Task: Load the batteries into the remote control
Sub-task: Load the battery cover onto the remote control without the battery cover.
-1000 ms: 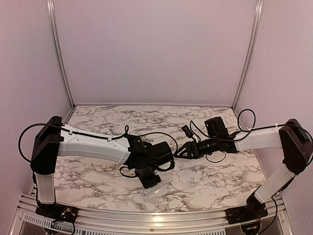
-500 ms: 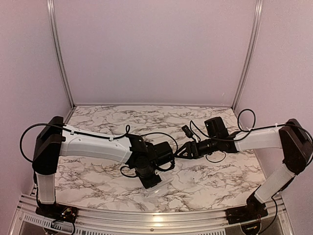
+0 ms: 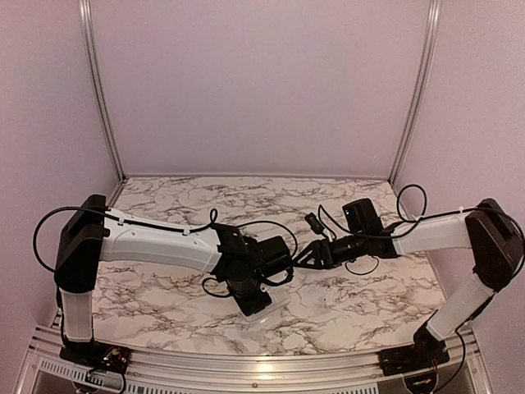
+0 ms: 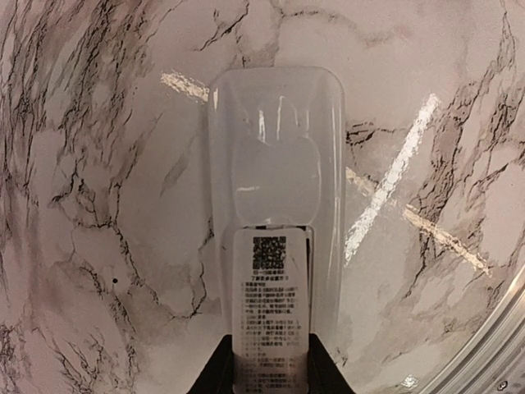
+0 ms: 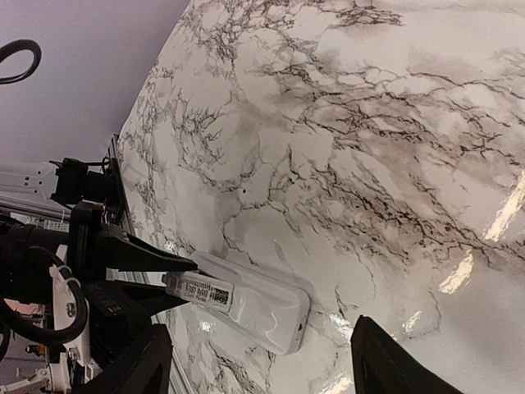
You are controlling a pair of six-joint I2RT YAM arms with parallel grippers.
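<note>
Remote: the remote control point(image 4: 275, 189) lies flat on the marble table point(image 4: 98, 164), centre of the L wrist view, back side up. Its label point(image 4: 269, 248) w/ a QR code sits at the lower end.
L side: the left gripper point(image 4: 269, 368) is clamped on that labelled end, one finger each side, at bottom centre of the same view.
R side: the right gripper point(image 5: 262, 327) has its fingers apart w/ nothing btwn them. It hangs over the table, and the remote's free end lies just past its tips at lower centre of the R wrist view.
Batts: we can't find the batteries in any view; hidden or out of frame.
Change: vs a sec ago, the top view shows the right arm point(image 3: 426, 234) has hardly moved. The left arm point(image 3: 156, 245) barely shifted, and the remote hasn't moved as far as we can see.
Meaning: we read this as the R side poised near the pinned remote, prob. to work the back cover. No cell is in hand, so loading hasn't begun.
Cover: the labelled part looks like the battery door, w/ a thin dark line at its upper edge. Latched or loose, we can't tell.
Risk: a push from the R side could slide the remote out of the clamp, we think.
</note>
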